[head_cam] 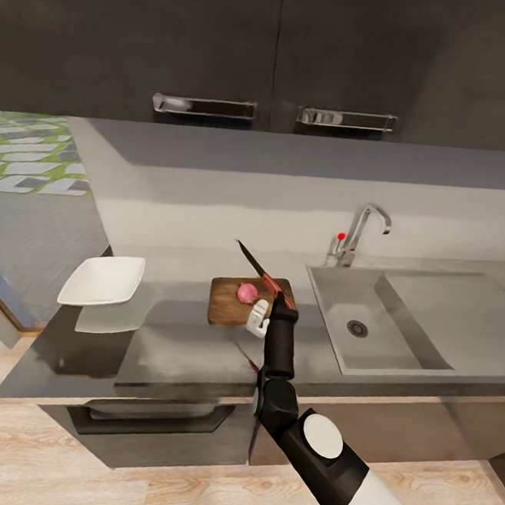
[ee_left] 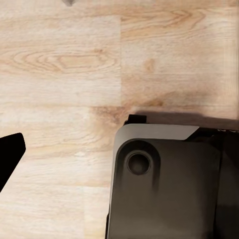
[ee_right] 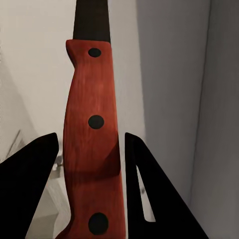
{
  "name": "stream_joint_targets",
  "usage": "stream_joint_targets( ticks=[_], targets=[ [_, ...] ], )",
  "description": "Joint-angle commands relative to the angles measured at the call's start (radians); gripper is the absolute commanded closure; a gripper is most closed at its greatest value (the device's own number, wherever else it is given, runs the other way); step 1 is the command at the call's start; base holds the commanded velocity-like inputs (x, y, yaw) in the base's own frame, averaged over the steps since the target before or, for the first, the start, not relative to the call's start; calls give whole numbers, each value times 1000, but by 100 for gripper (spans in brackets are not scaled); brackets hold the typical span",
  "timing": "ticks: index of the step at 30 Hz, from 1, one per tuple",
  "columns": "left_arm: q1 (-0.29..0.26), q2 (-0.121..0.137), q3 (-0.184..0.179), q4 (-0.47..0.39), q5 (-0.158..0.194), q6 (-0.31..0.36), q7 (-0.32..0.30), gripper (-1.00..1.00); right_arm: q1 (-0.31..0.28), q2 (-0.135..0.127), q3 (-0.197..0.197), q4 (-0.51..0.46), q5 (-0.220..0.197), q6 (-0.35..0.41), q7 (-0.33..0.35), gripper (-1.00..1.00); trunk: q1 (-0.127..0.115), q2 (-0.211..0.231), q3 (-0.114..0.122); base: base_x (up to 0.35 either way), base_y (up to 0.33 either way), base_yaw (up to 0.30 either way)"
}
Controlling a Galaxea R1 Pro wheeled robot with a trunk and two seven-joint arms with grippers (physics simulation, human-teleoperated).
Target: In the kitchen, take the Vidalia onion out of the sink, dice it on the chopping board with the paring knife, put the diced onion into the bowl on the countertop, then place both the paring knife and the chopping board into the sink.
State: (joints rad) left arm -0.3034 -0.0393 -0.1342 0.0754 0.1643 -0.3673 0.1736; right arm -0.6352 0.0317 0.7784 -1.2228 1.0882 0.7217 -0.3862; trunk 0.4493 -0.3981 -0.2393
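The pinkish Vidalia onion (head_cam: 246, 291) lies on the wooden chopping board (head_cam: 222, 314) on the countertop, left of the sink (head_cam: 399, 328). My right gripper (head_cam: 282, 302) hangs just above the board's right side, shut on the red handle of the paring knife (head_cam: 274, 284). Its dark blade points up and away toward the wall, passing above the onion. In the right wrist view the knife handle (ee_right: 92, 124) sits upright between the two black fingers (ee_right: 35, 169). The white bowl (head_cam: 103, 281) stands at the counter's left end. One black fingertip (ee_left: 10, 154) of my left gripper hangs over the floor.
A faucet (head_cam: 359, 232) rises behind the sink basin, which has a drain (head_cam: 357, 328). Dark wall cabinets (head_cam: 272, 53) hang overhead. The counter's front edge (head_cam: 192, 397) is close to me. My dark base (ee_left: 164, 184) rests on the wooden floor (ee_left: 59, 64).
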Motion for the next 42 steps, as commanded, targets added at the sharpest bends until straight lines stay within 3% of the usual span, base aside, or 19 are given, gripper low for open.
stream_joint_targets(
  ticks=[1,29,31,37,40,41,42],
  targets=[
    [-2,-1,-9,4,9,-8,1,-100,-1,-1,3,3,2,7,-2,100,1,-2,-2,56,-59,0],
    [-2,-1,-9,4,9,-7,1,-100,-1,34,9,114,-5,1,31,100,1,-2,-2,5,-5,0],
    [-2,-1,-9,4,9,-6,1,-100,-1,34,7,109,-2,1,65,100,1,-2,-2,0,0,0],
    [-2,-1,-10,4,9,-6,1,-100,-14,32,0,10,30,0,320,100,1,-2,-2,0,0,0],
    [-2,-1,-9,4,9,-5,1,-100,-38,32,-3,-39,119,-3,477,100,1,-2,-2,0,0,0],
    [-2,-1,-9,4,9,-4,1,-100,-45,33,-5,-51,208,-5,554,100,1,-2,-2,0,0,0],
    [-2,-1,-9,4,9,-4,1,-100,-47,37,-6,-54,235,-6,576,100,1,-2,-2,0,0,0]
  ],
)
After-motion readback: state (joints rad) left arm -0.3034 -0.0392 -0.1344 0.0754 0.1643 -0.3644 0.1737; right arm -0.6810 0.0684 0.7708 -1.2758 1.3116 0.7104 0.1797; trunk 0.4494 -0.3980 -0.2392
